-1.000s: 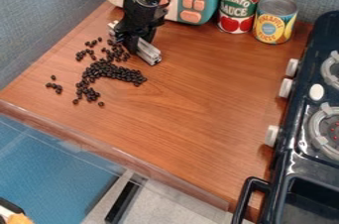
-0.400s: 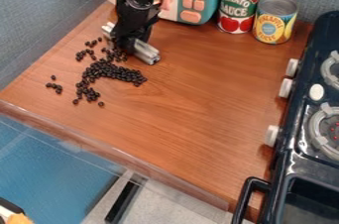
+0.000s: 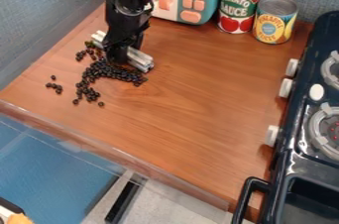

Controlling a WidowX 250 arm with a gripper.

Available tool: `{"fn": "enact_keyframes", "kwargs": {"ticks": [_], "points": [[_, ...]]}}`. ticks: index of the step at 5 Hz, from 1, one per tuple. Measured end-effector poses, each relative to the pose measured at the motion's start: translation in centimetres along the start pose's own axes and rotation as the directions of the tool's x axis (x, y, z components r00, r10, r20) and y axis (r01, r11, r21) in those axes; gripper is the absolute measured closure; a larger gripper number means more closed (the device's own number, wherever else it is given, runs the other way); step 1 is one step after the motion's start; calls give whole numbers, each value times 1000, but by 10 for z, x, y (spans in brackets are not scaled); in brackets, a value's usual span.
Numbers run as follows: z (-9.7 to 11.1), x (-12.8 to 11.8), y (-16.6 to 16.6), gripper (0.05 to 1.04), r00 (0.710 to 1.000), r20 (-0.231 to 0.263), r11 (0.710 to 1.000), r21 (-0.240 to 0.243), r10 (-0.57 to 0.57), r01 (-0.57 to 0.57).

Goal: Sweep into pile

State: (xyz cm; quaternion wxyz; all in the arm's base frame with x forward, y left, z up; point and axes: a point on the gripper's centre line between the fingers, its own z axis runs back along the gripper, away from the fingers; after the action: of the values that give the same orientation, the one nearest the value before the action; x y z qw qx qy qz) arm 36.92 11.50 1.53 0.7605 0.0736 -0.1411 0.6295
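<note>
Where dark beans (image 3: pixel 99 71) lie clustered, the gripper (image 3: pixel 118 57) pinches a silver bar (image 3: pixel 140 60).

Blue-grey, fabric-textured walls (image 3: pixel 36 17) behind and left of brown wood-grain counter (image 3: pixel 205 89). Clear strip (image 3: pixel 139 165) along front edge. Black toy stove (image 3: pixel 295 161) with pale knobs at right. Below, blue surface (image 3: pixel 49 156) beside pale grey floor (image 3: pixel 165 205). Soft sheen on wood.
</note>
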Motion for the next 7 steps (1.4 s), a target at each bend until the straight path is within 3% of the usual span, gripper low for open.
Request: {"fn": "enact_keyframes", "kwargs": {"ticks": [5,6,7], "points": [[5,-6,41,699,988,-52,989,-8,149,-149],[4,-5,41,699,987,-44,987,-19,157,-158],[4,2,36,699,990,-3,988,-62,138,-138]]}}
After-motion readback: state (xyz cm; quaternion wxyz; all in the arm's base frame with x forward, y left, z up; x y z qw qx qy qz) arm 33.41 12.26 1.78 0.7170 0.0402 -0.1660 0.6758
